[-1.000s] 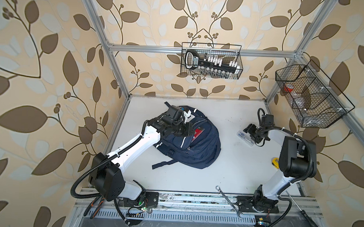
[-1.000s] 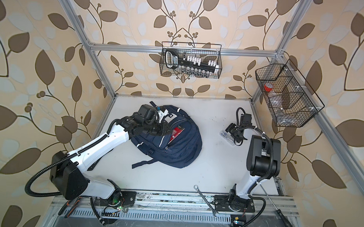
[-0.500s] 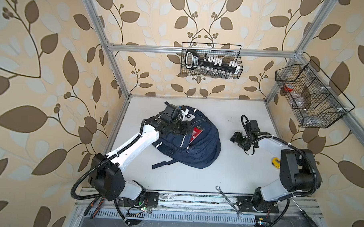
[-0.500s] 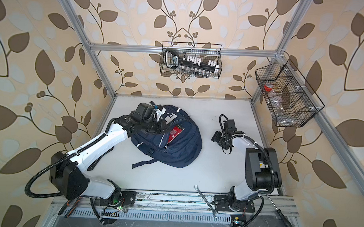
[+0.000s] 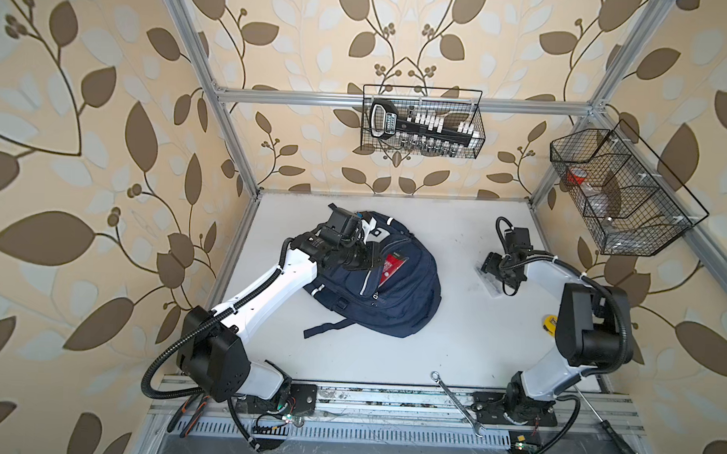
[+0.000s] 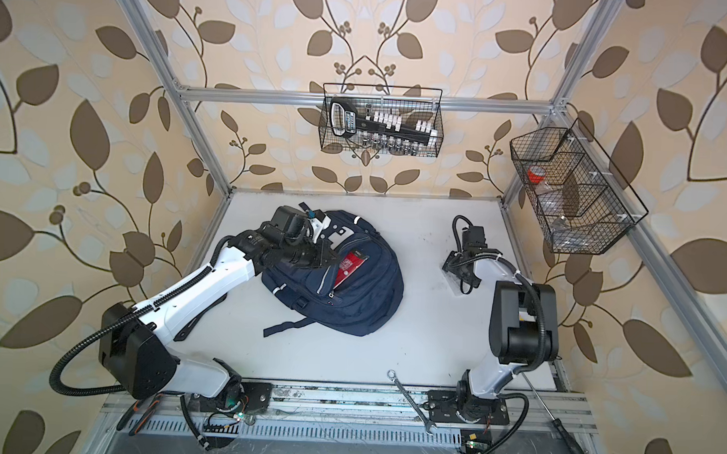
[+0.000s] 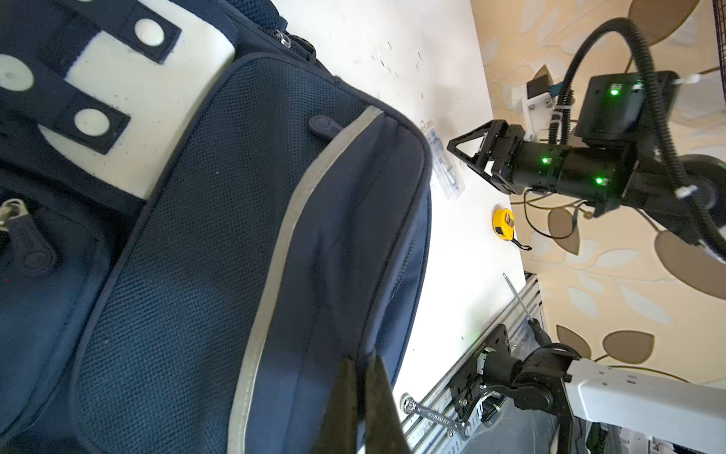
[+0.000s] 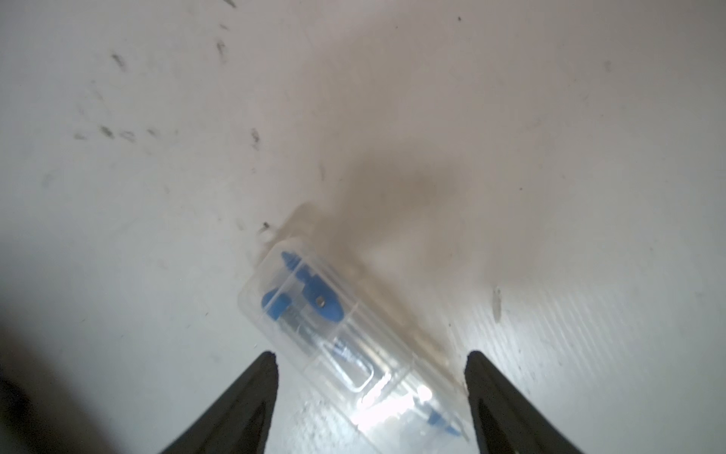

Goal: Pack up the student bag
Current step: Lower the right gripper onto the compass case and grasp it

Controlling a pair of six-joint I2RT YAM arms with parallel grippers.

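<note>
Presently on hand, each placed from the bag. Bag [image 5: 397, 295]: navy, lying front-up on the white table [image 5: 390, 362] between the two arms, its front pocket unzipped. It has grey stripes and a white patch [image 7: 129, 82] bearing dark squares with white studs; the marks embossed on its zip pulls are too small to read. Booklet [image 5: 391, 267]: red, standing out of the bag's open pocket, with white print on the cover that is not legible. Left gripper [image 7: 359, 359]: at the bag's pocket edge, fingers together, tips against the navy cloth; whether any cloth is nipped between them cannot be told. Right gripper [image 8: 369, 355]: right of the bag and well apart from it, fingers spread wide over the case. Case [image 8: 353, 346]: clear plastic with blue parts inside, flat on the table right of the bag, lying between the spread fingers; contact cannot be told. Tape [image 7: 503, 223]: yellow, right of the bag, past the case. Wrench [image 5: 457, 399]: on the front rail, below and right of the bag; the lettering stamped on its shank is unreadable. Screwdriver [image 5: 616, 440]: black handle, far right of the bag, on the same rail. Back basket [image 5: 367, 143]: wire, on the wall beyond the bag, holding a black socket rack [image 5: 432, 128] whose white-on-black handle label is too small to read. Side basket [image 5: 627, 239]: wire, on the wall far right of the bag.
</note>
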